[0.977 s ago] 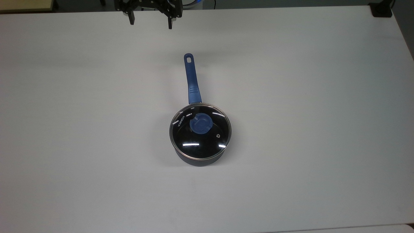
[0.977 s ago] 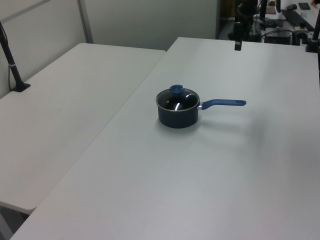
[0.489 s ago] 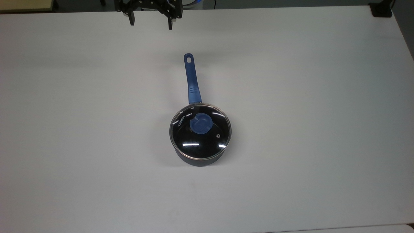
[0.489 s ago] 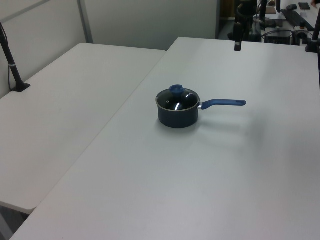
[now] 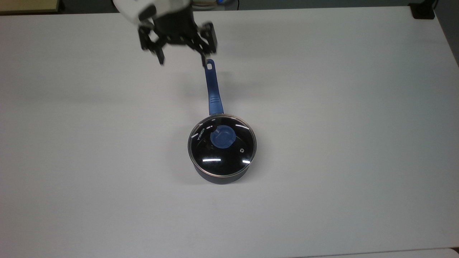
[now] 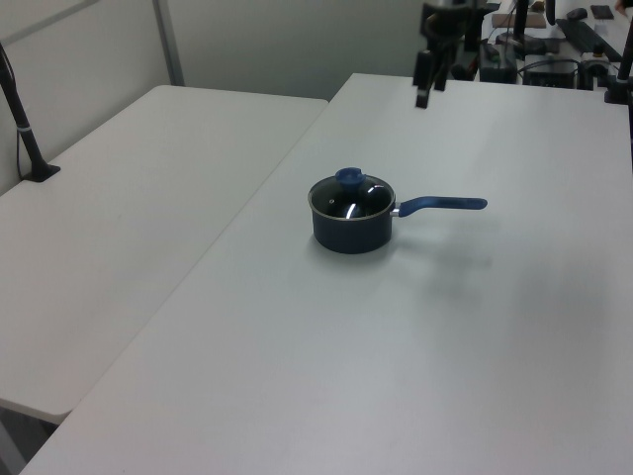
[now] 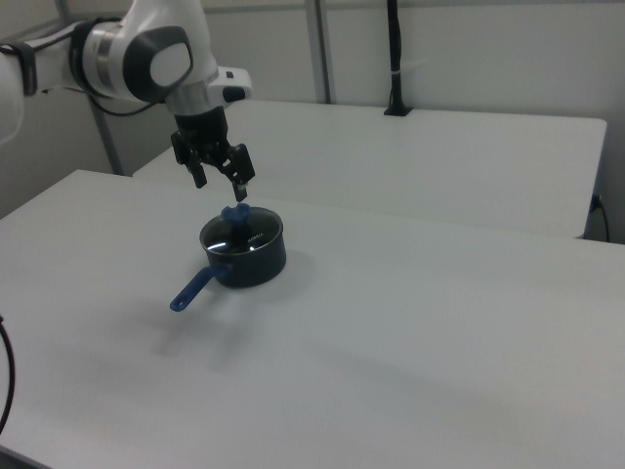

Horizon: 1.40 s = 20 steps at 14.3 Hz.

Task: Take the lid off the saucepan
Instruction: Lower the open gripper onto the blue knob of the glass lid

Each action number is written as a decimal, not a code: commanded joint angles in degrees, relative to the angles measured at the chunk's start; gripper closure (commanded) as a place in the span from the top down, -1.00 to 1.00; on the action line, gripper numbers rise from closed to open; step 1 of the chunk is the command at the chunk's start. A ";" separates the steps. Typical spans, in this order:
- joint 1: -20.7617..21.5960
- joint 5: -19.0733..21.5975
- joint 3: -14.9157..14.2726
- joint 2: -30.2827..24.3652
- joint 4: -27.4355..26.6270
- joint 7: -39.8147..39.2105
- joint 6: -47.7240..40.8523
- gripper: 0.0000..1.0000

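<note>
- white tabletop (image 5: 340, 107), bare but for the pan; second table beside it in the left view.
- saucepan (image 5: 222, 175): mid-tabletop, handle toward the top view's top.
- lid (image 5: 222, 145): seated on the saucepan, blue knob (image 5: 222, 137) central.
- my gripper (image 5: 182, 61): fingers spread, empty, aloft near the handle's end.
- advice: centre over the knob, descend straight, pinch, lift vertically.
- unclear: knob's grip profile.

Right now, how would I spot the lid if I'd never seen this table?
Find the big white table; near its middle stands a small dark saucepan with a long blue handle. The lid rests on top: clear glass, metal rim, blue centre knob.
</note>
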 commanded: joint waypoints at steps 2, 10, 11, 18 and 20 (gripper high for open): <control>3.67 0.65 -0.02 8.60 3.92 22.58 10.89 1.00; 7.19 -6.81 -0.11 15.73 7.97 57.88 16.02 0.85; 7.80 -8.05 -0.11 15.91 7.88 59.20 16.11 0.86; 8.25 -8.94 -0.11 19.43 7.97 56.95 20.85 0.88; 8.25 -8.85 -0.11 19.78 7.71 53.60 21.20 0.80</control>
